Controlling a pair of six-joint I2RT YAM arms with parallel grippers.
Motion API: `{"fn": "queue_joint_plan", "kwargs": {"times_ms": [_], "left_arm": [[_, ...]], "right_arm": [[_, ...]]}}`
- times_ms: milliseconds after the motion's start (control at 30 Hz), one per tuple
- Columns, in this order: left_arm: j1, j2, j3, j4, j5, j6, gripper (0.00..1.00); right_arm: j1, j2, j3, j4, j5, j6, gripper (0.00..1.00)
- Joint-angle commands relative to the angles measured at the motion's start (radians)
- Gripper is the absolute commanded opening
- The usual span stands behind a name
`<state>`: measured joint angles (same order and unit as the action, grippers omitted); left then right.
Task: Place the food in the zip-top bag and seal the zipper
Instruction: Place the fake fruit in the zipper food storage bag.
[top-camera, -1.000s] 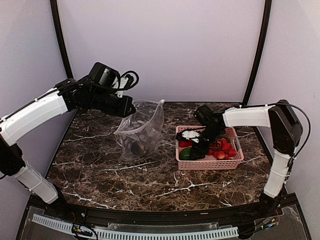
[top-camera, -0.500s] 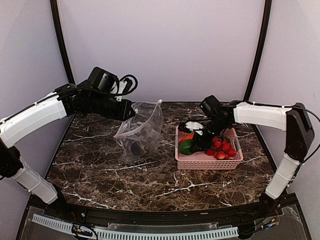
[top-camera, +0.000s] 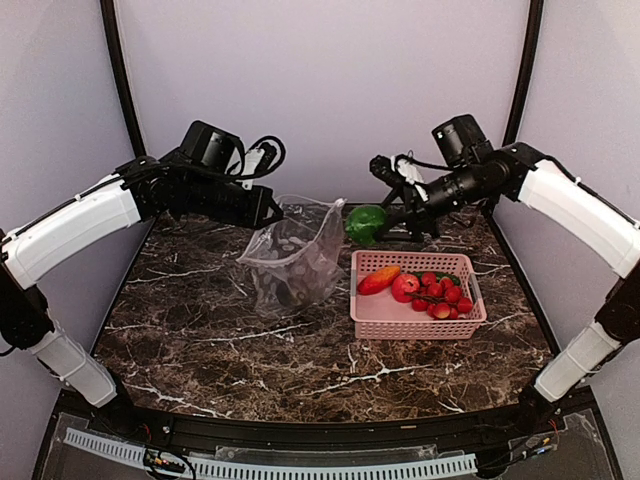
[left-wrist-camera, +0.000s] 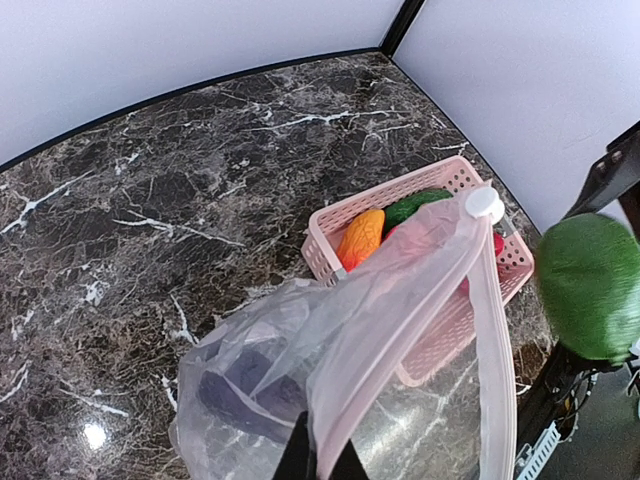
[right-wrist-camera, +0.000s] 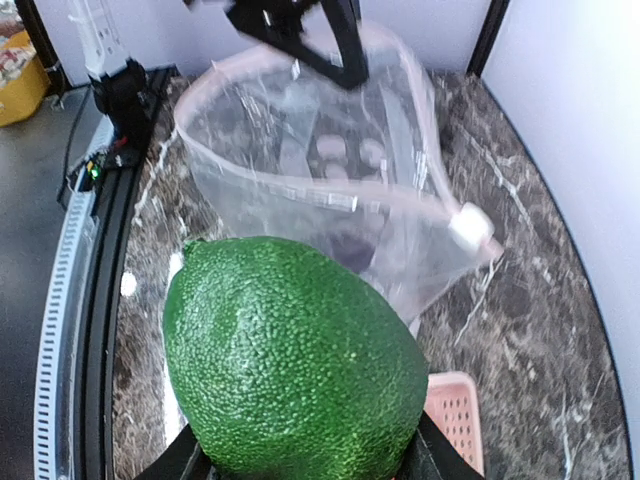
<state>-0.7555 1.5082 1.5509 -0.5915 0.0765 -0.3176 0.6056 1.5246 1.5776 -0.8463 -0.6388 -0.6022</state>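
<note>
The clear zip-top bag (top-camera: 296, 256) hangs open from my left gripper (top-camera: 272, 213), which is shut on its mouth edge (left-wrist-camera: 322, 462). The whitish zipper strip (left-wrist-camera: 495, 340) ends in a white slider (left-wrist-camera: 484, 203). A dark item (left-wrist-camera: 240, 385) lies inside the bag. My right gripper (top-camera: 378, 222) is shut on a bumpy green fruit (top-camera: 365, 224) held in the air just right of the bag mouth; the fruit fills the right wrist view (right-wrist-camera: 300, 370). An orange-red piece (top-camera: 378, 280), red berries (top-camera: 440, 292) and a dark green cucumber (left-wrist-camera: 418, 205) lie in the pink basket (top-camera: 415, 326).
The pink basket stands on the dark marble table (top-camera: 200, 330), just right of the bag. Purple walls and black corner posts (top-camera: 516, 100) close in the back and sides. A white cable strip (top-camera: 270, 466) runs along the near edge.
My right gripper has lifted the green fruit out of the basket and carried it up and left to the bag mouth. My left gripper shifted slightly right, holding the bag open.
</note>
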Motion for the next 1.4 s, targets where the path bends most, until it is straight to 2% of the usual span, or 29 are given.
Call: {"fn": "queue_joint_plan", "kwargs": {"times_ms": [0,133,267,400,633,1000,1133,1233,1367], "left_arm": [[0.002,-0.010,-0.002,0.019,0.056,-0.002,0.02],[0.001,-0.028,-0.021,0.023,0.087,-0.034,0.02],[0.000,-0.060,-0.065,0.073,0.083,-0.067,0.02],[-0.001,-0.086,-0.111,0.152,0.091,-0.109,0.02],[-0.001,-0.070,-0.091,0.152,0.096,-0.109,0.02],[-0.002,-0.096,-0.114,0.183,0.130,-0.138,0.02],[-0.002,-0.112,-0.139,0.196,0.129,-0.143,0.02],[-0.002,-0.117,-0.149,0.199,0.128,-0.138,0.02],[-0.002,-0.123,-0.161,0.195,0.116,-0.134,0.02]], "right_arm": [[-0.008,-0.075,0.090,0.052,-0.203,0.082,0.37],[-0.006,-0.066,0.122,0.150,-0.304,0.175,0.37],[0.006,-0.039,0.143,0.172,-0.368,0.223,0.38],[0.025,-0.036,0.135,0.203,-0.374,0.213,0.40],[0.058,0.037,0.157,0.329,-0.395,0.266,0.40],[0.111,0.164,0.132,0.456,-0.231,0.276,0.42],[0.114,0.202,0.127,0.455,-0.150,0.273,0.53],[0.115,0.225,0.148,0.408,-0.099,0.270,0.73],[0.117,0.216,0.198,0.325,-0.080,0.234,0.81]]}}
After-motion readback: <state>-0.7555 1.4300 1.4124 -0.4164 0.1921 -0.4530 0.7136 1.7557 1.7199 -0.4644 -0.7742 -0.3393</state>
